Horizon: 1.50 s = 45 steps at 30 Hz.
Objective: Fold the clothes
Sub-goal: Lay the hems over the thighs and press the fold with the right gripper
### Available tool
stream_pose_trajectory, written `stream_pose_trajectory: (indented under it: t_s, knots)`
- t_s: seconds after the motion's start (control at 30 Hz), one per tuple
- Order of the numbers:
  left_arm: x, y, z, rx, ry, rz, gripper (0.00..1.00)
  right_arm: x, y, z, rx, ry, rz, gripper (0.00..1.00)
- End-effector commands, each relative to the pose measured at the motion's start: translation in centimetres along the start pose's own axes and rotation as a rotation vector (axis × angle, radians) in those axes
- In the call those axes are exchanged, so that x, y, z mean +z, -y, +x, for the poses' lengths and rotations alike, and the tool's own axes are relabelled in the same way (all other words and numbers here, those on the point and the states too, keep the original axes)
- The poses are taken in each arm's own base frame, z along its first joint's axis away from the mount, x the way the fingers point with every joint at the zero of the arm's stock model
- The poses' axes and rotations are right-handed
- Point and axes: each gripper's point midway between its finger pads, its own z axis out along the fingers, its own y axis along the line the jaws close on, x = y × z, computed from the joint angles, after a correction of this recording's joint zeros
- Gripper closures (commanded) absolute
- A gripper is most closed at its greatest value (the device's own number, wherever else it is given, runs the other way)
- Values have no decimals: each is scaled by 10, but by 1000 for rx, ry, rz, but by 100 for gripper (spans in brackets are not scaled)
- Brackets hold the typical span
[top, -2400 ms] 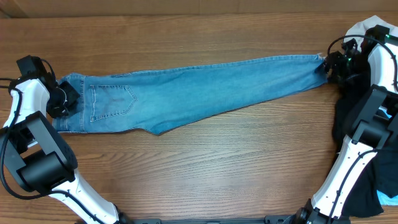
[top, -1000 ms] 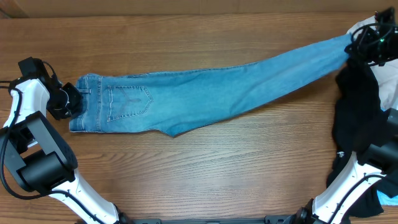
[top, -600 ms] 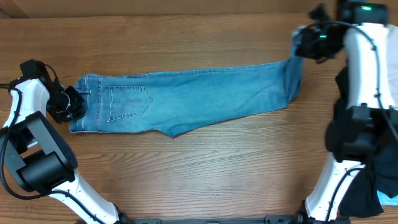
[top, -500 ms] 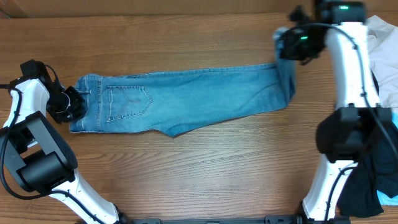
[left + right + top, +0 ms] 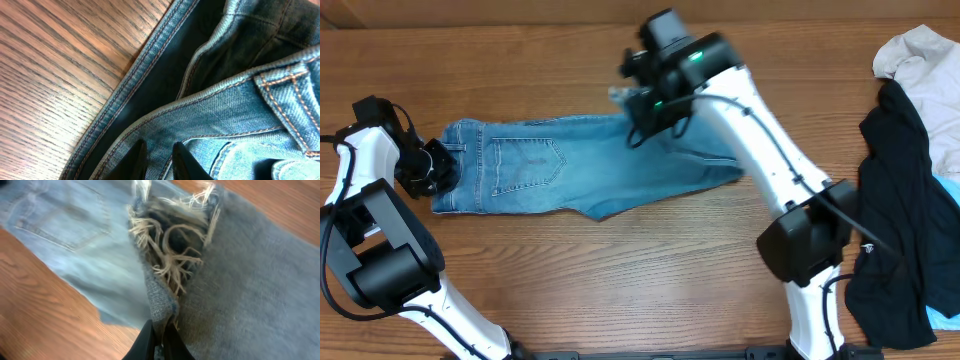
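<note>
No legible text, label, brand, number or sign in any view, denim jeans (image 5: 550, 165) between my jaws show stitching only, back pocket (image 5: 525, 163) near my left jaws unmarked, frayed hem (image 5: 170, 245) just beyond my right jaws bare of print.

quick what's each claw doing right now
Left claw: slightly open, over the jeans at the waistband.
Right claw: closed, holding the jeans by the frayed hem.
</note>
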Motion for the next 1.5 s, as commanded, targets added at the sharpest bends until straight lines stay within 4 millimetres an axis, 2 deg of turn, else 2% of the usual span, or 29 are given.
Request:
stream_pose_trajectory:
  t_s: [0.0, 0.13, 0.43, 0.57, 0.73, 1.03, 1.13, 1.2, 1.3, 1.37, 1.47]
  knots:
    - [-11, 2, -5, 15, 24, 7, 78, 17, -28, -4, -13, 31, -3, 96]
    - [-11, 2, -5, 15, 24, 7, 78, 39, -43, -5, -18, 57, 4, 96]
    - [-11, 2, -6, 15, 26, 7, 78, 80, -39, 16, -8, 23, 1, 96]
    - [-11, 2, -6, 15, 28, 8, 78, 85, -52, 17, -24, 24, -82, 96]
    - [-11, 2, -6, 15, 28, 8, 78, 81, -79, 3, -51, 80, -222, 96]
    - [-11, 2, -7, 16, 32, 9, 77, 81, -85, 0, -65, 94, -234, 96]
    - [-11, 2, -7, 16, 32, 9, 77, 81, -87, 1, -67, 92, -242, 59]
    - [-11, 2, -7, 17, 32, 9, 73, 81, -87, 0, -67, 93, -241, 59]
    - [-11, 2, -7, 17, 32, 8, 73, 82, -81, -1, -63, 100, -210, 54]
    - [-11, 2, -7, 16, 32, 8, 72, 80, -63, -5, -47, 114, -137, 52]
    - [-11, 2, -7, 17, 29, 8, 65, 71, -34, -4, -3, 110, -35, 48]
